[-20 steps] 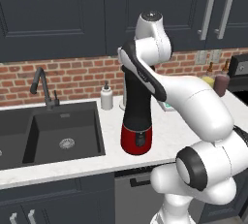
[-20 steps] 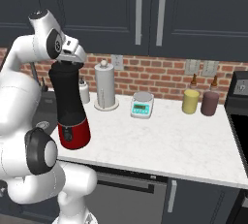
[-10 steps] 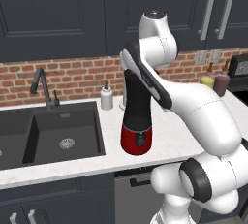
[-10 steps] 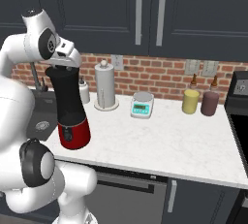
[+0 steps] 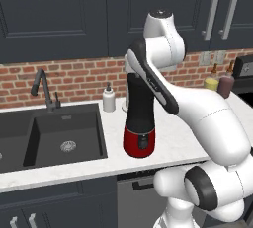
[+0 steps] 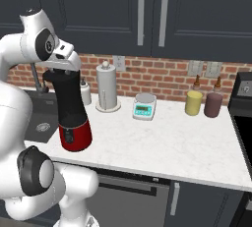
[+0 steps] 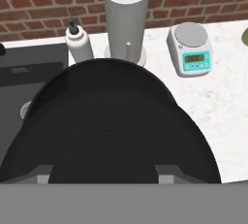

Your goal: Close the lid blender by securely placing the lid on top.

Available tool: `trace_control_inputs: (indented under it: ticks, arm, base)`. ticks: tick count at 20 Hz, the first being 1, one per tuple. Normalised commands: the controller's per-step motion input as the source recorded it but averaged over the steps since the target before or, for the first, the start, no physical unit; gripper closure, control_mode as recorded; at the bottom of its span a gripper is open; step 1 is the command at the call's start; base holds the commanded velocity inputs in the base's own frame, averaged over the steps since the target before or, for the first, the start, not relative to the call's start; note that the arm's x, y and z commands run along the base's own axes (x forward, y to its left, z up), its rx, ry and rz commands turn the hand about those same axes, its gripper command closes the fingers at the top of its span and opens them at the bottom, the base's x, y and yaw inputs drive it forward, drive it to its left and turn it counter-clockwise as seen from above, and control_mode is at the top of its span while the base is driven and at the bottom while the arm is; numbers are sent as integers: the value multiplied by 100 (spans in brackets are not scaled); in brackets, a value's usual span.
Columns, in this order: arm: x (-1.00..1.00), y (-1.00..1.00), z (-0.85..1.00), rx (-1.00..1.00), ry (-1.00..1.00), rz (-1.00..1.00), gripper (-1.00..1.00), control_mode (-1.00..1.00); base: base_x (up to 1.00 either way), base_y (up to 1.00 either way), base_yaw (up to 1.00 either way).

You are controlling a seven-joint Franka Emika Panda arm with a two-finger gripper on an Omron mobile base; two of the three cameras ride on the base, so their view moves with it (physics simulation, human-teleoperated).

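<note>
the lid (image 7: 121, 121) is held tight by the gripper (image 6: 63, 66) over the blender (image 6: 71, 113); if tilted, it could be knocked off.

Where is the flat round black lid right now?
The flat round black lid sits at the top of the tall black blender jar under the gripper, left of the paper towel holder.

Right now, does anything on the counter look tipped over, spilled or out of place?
Nothing stands out. The blender stands upright near the counter's front edge, with the paper towel holder, soap dispenser and kitchen scale upright behind it. No spills show.
</note>
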Motion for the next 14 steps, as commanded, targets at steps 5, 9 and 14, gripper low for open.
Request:
trace_control_inputs:
  ticks: [5,9,14]
  arm:
    - [15,0,-26,0,-3,-4,100,-100]
    - [27,0,-19,0,-7,-3,100,-100]
    - [35,0,-17,0,-7,-3,100,-100]
  base:
    - [0,0,0]
    - [0,0,0]
    - [0,0,0]
